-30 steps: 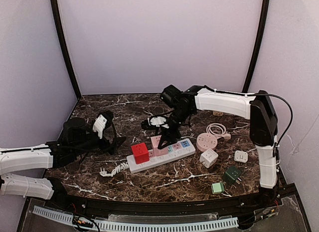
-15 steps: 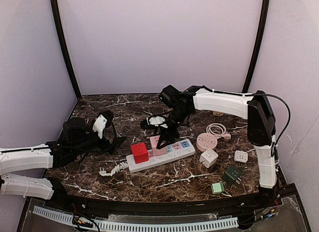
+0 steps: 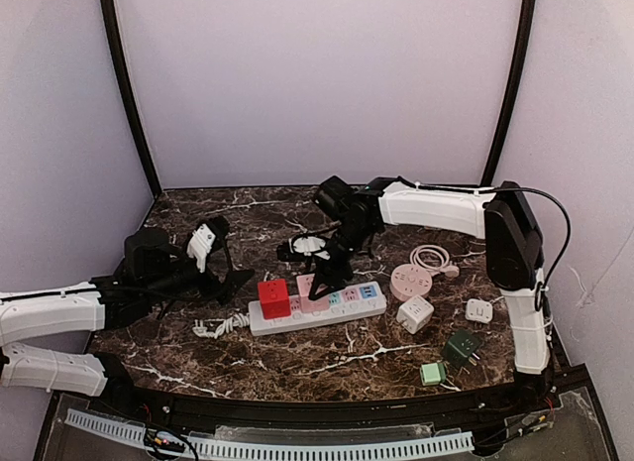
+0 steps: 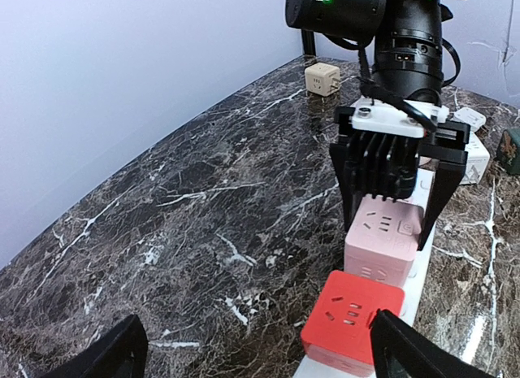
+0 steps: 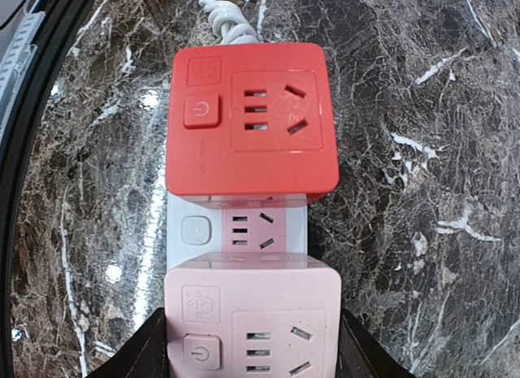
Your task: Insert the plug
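Marble table (image 3: pixel 297 367); right gripper (image 4: pixel 393 191) half-closed, clasping pink cube (image 5: pixel 252 321) seated on strip (image 3: pixel 349 308) beside red cube (image 5: pixel 252 118); left gripper (image 4: pixel 258 355) gapes wide, holding nothing.

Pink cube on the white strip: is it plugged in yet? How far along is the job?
Done: the red cube sits on the power strip. In hand: the right gripper clamps the pink cube, standing beside it; full seating unclear. Remaining: letting go. The left gripper hangs open, apart.

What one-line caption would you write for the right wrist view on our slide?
The right end effector clamps the pink cube on the power strip, one free socket from the red cube.
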Action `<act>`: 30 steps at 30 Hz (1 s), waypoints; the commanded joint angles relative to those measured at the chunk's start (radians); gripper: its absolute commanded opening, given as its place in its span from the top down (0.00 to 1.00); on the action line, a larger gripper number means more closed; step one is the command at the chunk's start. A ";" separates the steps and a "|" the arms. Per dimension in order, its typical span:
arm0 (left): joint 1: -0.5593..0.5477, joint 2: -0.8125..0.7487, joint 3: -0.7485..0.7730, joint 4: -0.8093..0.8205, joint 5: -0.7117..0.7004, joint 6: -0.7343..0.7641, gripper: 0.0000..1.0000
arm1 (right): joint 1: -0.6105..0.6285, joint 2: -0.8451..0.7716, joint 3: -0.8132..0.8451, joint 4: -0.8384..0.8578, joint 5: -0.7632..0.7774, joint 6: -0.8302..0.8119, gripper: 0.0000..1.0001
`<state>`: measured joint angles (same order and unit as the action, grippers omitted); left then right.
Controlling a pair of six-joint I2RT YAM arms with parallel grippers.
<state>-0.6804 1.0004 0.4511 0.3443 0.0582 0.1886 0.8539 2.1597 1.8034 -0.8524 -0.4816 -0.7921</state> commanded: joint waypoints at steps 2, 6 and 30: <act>0.006 0.022 0.037 -0.004 0.077 0.003 0.04 | 0.018 0.125 -0.103 -0.080 0.192 0.040 1.00; 0.005 0.030 0.052 -0.029 0.098 0.014 0.05 | 0.015 0.132 -0.129 -0.073 0.181 0.071 1.00; 0.003 0.028 0.066 -0.019 0.157 -0.017 0.05 | -0.191 -0.597 -0.453 0.281 0.427 0.970 0.01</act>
<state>-0.6807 1.0462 0.5137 0.3199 0.1879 0.1978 0.7895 1.6573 1.5047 -0.5522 -0.3107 -0.2398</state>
